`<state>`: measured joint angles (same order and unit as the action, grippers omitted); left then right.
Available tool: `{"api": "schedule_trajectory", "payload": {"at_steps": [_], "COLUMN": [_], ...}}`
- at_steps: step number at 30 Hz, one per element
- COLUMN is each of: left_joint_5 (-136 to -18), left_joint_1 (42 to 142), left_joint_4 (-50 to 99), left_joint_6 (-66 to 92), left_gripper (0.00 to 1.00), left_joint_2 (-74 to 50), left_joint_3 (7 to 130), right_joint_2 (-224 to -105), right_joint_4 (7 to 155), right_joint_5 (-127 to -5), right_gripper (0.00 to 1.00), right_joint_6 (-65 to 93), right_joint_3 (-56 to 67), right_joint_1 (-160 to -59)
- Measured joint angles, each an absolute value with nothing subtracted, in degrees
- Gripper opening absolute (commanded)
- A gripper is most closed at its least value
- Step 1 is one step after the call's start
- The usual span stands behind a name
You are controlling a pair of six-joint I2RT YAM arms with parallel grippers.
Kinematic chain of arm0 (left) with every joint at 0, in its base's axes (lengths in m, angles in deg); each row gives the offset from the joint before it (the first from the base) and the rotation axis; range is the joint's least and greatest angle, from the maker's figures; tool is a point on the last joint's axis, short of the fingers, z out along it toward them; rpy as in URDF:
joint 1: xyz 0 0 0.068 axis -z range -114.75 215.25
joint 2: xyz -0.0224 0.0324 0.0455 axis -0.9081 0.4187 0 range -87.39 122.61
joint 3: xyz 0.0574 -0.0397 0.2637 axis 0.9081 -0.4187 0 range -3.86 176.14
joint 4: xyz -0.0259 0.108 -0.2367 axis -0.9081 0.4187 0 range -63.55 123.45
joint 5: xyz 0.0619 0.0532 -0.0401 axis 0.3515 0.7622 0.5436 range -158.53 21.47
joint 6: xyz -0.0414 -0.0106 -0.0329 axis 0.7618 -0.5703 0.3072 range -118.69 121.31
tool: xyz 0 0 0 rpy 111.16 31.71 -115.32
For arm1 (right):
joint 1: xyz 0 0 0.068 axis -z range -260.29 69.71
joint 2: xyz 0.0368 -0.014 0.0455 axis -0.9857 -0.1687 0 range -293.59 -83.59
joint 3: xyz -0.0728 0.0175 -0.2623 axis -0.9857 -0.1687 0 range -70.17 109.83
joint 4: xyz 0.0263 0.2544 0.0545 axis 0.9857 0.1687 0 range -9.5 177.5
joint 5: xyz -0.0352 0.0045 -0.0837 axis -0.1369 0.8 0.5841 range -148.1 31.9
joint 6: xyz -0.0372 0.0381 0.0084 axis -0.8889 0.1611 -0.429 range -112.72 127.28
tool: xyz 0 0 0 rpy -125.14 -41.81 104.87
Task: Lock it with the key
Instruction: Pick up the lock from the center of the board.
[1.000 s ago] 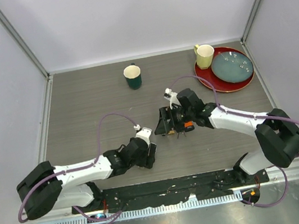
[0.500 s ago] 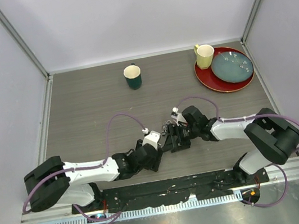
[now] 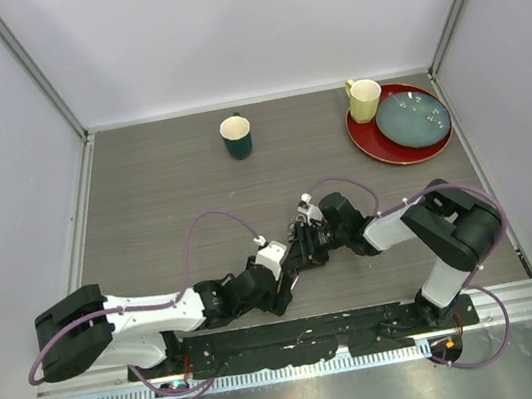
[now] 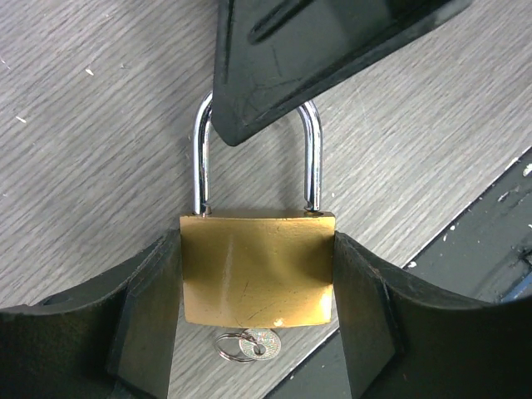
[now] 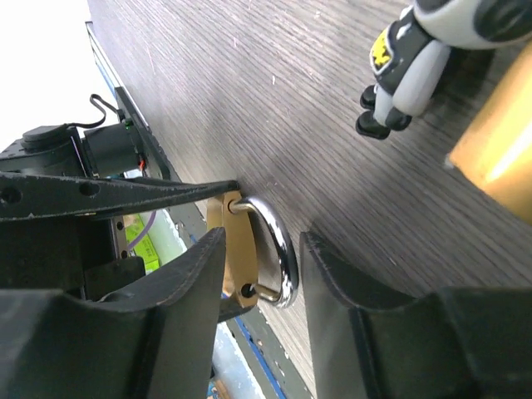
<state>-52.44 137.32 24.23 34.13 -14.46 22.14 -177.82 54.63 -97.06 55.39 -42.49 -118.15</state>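
Note:
A brass padlock with a chrome shackle is gripped by its body between the jaws of my left gripper, just above the wooden table. A small key on a ring hangs from its underside. My right gripper is open, its fingers on either side of the shackle; one of them covers the shackle's top in the left wrist view. In the top view both grippers meet near the table's front edge and hide the padlock.
A dark green mug stands at the back centre. A yellow mug and a blue-grey plate sit on a red tray at the back right. The black mounting rail runs along the near edge.
My right gripper has moved towards the near edge and my left gripper has moved right to meet it. The left jaws now hold the padlock's body.

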Motion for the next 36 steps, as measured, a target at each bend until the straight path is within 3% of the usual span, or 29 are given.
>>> {"api": "schedule_trajectory", "payload": {"at_steps": [5, 9, 13, 14, 17, 20, 28, 36], "left_joint_5": [-53.16, -53.14, -52.9, -52.79, -52.07, -50.21, -50.93, -61.25], "left_joint_1": [137.58, 137.63, 137.63, 137.63, 137.63, 137.6, 131.7, 118.24], "left_joint_4": [24.17, 24.21, 24.54, 24.45, 24.56, 25.04, 24.45, 24.39], "left_joint_6": [34.44, 34.46, 34.57, 34.52, 34.15, 32.64, 26.39, 24.84], "left_gripper": [0.33, 0.35, 0.51, 0.63, 0.85, 0.94, 1.0, 1.0], "left_joint_2": [-16.1, -16.36, -16.41, -16.43, -17.02, -19.88, -29.63, -34.5], "left_joint_3": [21.37, 21.33, 21.28, 21.28, 21.37, 22.33, 32.37, 37.04], "right_joint_2": [-179.48, -179.59, -179.13, -178.74, -176.84, -172.82, -165.78, -162.81], "right_joint_4": [51.2, 50.63, 49.17, 49.34, 51.94, 58.24, 69.82, 74.57], "right_joint_5": [-97.17, -97.23, -98.15, -98.04, -97.21, -95.85, -91.5, -90.24], "right_gripper": [0.27, 0.01, 0.01, 0.02, 0.01, 0.02, 0.01, 0.01], "right_joint_6": [57.06, 57.93, 59.11, 59.09, 58.06, 55.28, 48.23, 46.43], "right_joint_3": [-43.43, -44.0, -44.0, -44.0, -43.39, -40.98, -32.15, -26.21], "right_joint_1": [-120.14, -121.21, -121.35, -121.32, -121.45, -121.59, -120.58, -118.15]}}
